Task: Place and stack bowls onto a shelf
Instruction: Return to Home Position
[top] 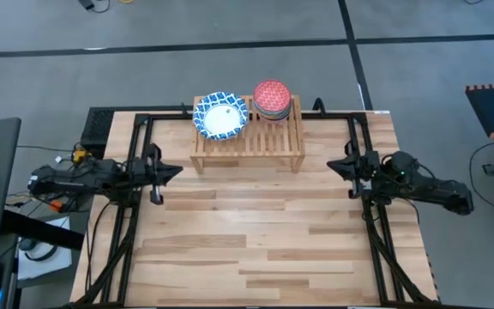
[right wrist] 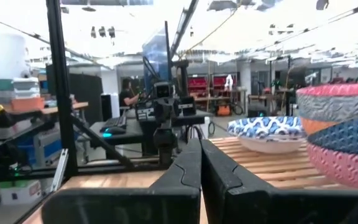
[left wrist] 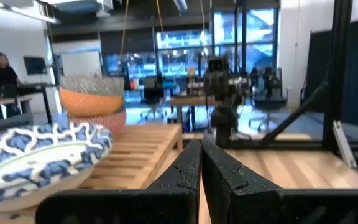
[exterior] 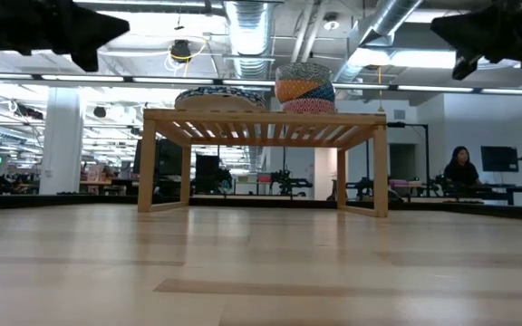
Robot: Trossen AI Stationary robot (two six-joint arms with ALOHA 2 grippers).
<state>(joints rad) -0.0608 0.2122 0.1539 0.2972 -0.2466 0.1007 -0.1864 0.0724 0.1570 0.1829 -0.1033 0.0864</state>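
The wide bowls (top: pixel 221 116) lie in a low pile toward the left end of the shelf (top: pixel 268 148). The deep bowls (top: pixel 273 99) rise in a taller pile just beside them, right of the shelf's middle, with a red one on top; we cannot tell whether the two piles touch. The left gripper (top: pixel 175 172) hangs off the shelf's front left corner and the right gripper (top: pixel 333 166) off its front right corner. Both are clear of the wood, each with its fingers pressed together and nothing between them. We judge the stacking done, so the danger from here is a stray knock. The deep pile is tall and narrow-footed, and the shelf stands on short legs, so an arm swinging wide and catching a leg or the top rail could jolt that pile and send the upper bowls sliding off. The wide pile looks steadier. As for room, the front slats of the shelf are bare, and the table (top: pixel 256 249) in front of the shelf is open boards. That gives both arms free space to draw away from the shelf. It is tighter at the shelf's ends, where the black frame (top: pixel 356 137) runs close by — we would keep any motion low-risk by moving away from the shelf, not along it.
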